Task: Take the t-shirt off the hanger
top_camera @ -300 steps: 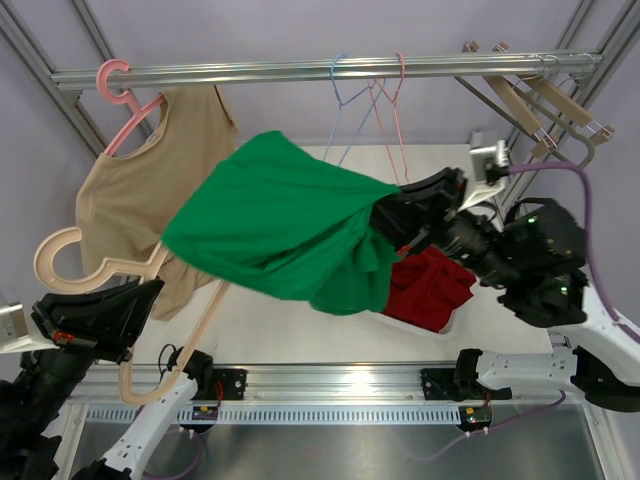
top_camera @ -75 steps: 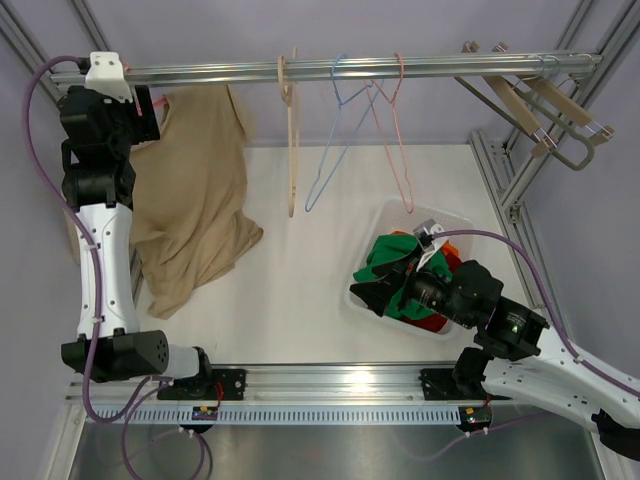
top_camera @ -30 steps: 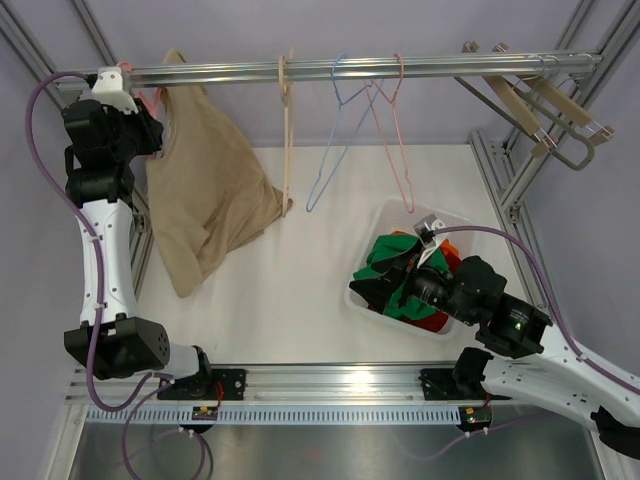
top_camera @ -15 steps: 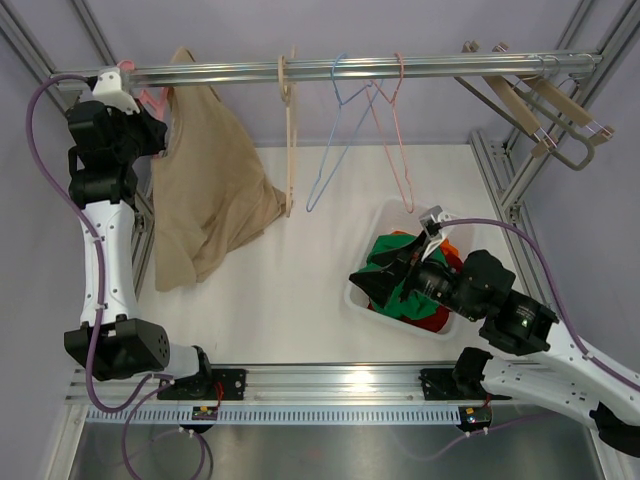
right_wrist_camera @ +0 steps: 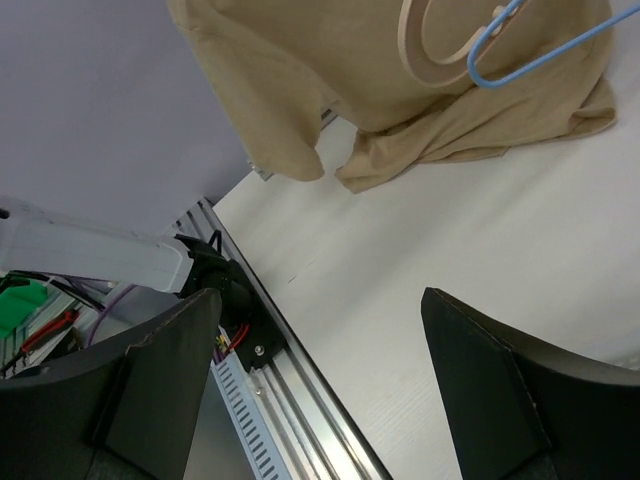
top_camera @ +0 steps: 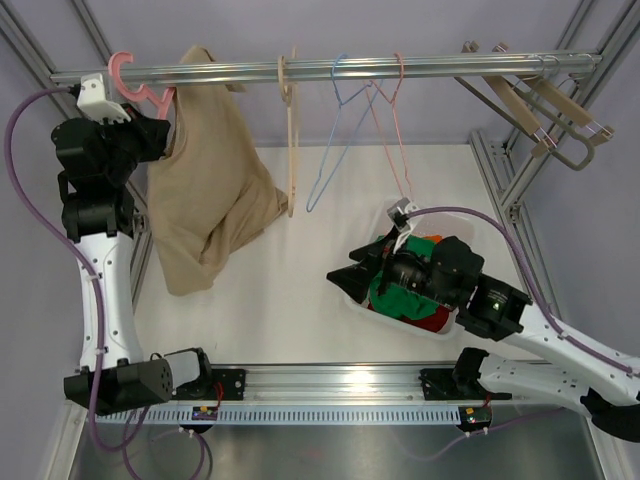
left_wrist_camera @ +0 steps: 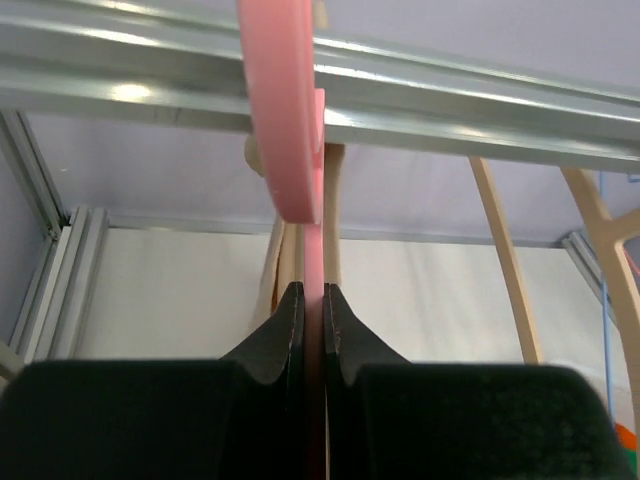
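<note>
T-shirt (top_camera: 215, 190) hangs just beside left claw (top_camera: 162, 138), draped on pink hanger (top_camera: 148, 96).

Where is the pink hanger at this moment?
The pink hanger is at upper left in the top external view, by the left end of the metal rail, held by the left gripper, with the beige t-shirt on it.

Overhead and right-wrist views, both on t-shirt (top_camera: 205, 190)

On the silver metal rail (top_camera: 450, 64), the sand-beige fabric t-shirt (top_camera: 210, 190) is plain, without print, and the curved plastic hanger (top_camera: 135, 85) at its neck is pink. Further right on the rail hang a pale wooden hanger (top_camera: 291, 150), a blue wire hanger (top_camera: 320, 165) and a pink wire hanger (top_camera: 390, 150).
</note>
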